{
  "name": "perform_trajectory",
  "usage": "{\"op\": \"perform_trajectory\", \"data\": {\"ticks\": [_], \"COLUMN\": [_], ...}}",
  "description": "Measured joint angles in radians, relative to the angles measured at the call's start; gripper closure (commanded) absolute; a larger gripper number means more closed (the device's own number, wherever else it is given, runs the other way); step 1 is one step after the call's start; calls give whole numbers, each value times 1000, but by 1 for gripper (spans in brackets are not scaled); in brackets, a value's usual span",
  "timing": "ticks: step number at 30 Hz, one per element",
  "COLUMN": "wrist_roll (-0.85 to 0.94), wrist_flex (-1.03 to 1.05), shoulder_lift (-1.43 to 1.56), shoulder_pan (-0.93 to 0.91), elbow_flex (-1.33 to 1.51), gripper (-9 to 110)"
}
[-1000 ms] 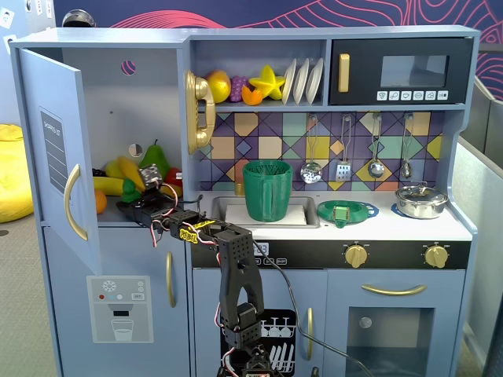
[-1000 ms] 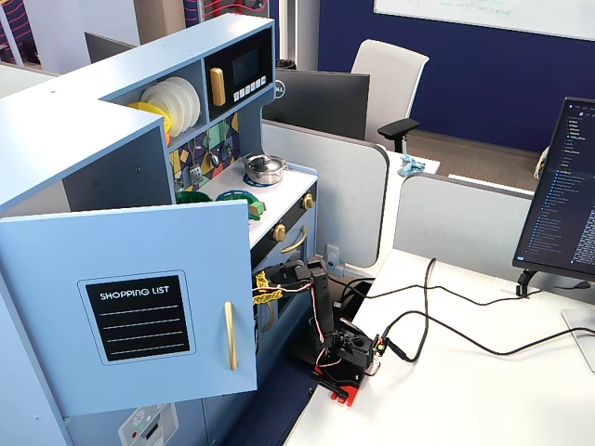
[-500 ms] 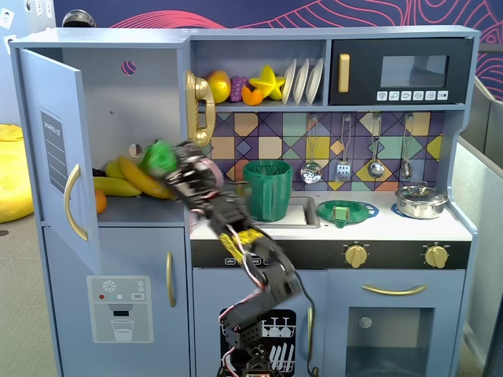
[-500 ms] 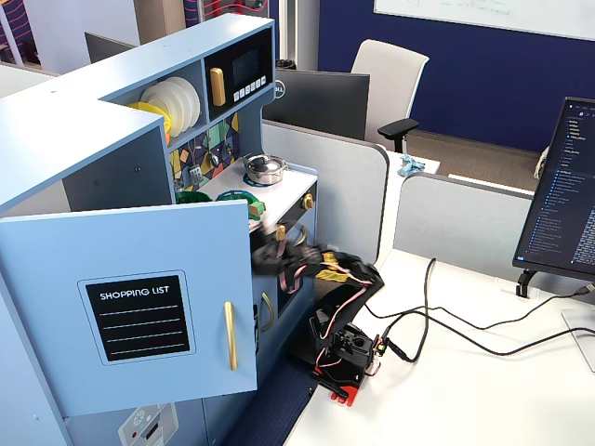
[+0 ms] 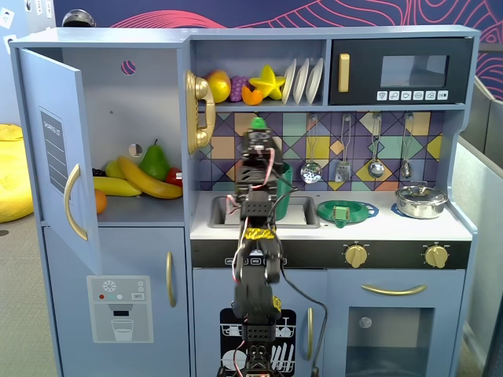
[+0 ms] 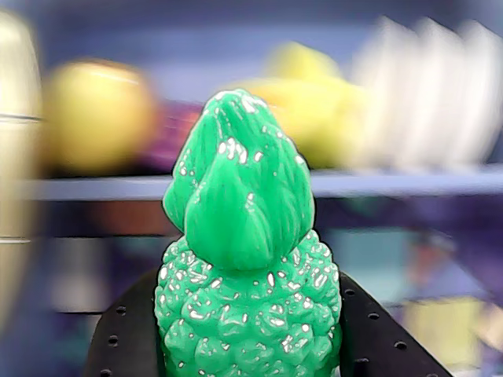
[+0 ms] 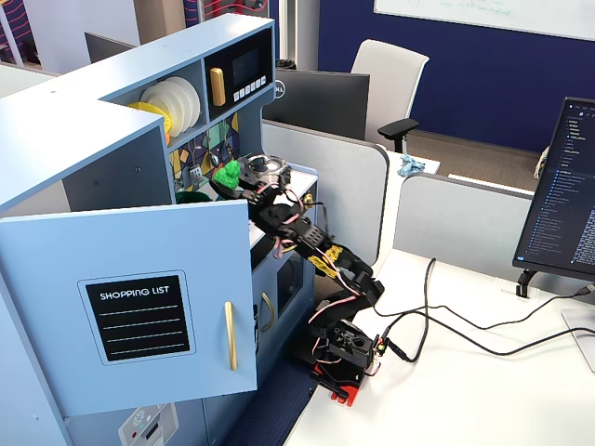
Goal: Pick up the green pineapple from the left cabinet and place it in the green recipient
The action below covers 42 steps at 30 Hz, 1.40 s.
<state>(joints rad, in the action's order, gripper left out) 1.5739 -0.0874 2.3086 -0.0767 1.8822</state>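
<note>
Green pineapple (image 6: pixel 247 259) sits upright between our gripper's (image 6: pixel 250 345) two black fingers (image 6: pixel 126 342), which squeeze it, up in the air over the sink (image 5: pixel 299 210). Only the wrist view shows its bumps; behind it all is blurry. In a fixed view our arm (image 5: pixel 255 236) hides most of the green recipient (image 5: pixel 283 179). The left cabinet (image 5: pixel 134 118) door (image 7: pixel 139 302) stands open and reads "SHOPPING LIST".

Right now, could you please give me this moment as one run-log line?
gripper: shut on green pineapple | position: raised above counter, out of left cabinet | green recipient: behind arm, pineapple not yet inside
</note>
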Motion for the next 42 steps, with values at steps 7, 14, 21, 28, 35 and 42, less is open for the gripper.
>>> {"op": "perform_trajectory", "data": {"ticks": [7, 14, 21, 28, 35, 42], "wrist_roll": [-15, -12, -55, -55, -61, -61], "wrist_flex": [-124, -189, -236, -247, -195, -192], "shoulder_lift": [-279, -486, -589, -597, -597, -499], "shoulder_pan": [-60, -37, 18, 34, 26, 28], "elbow_flex": [-89, -207, -267, -267, -267, -195], "gripper": [101, 97, 81, 79, 80, 81]}}
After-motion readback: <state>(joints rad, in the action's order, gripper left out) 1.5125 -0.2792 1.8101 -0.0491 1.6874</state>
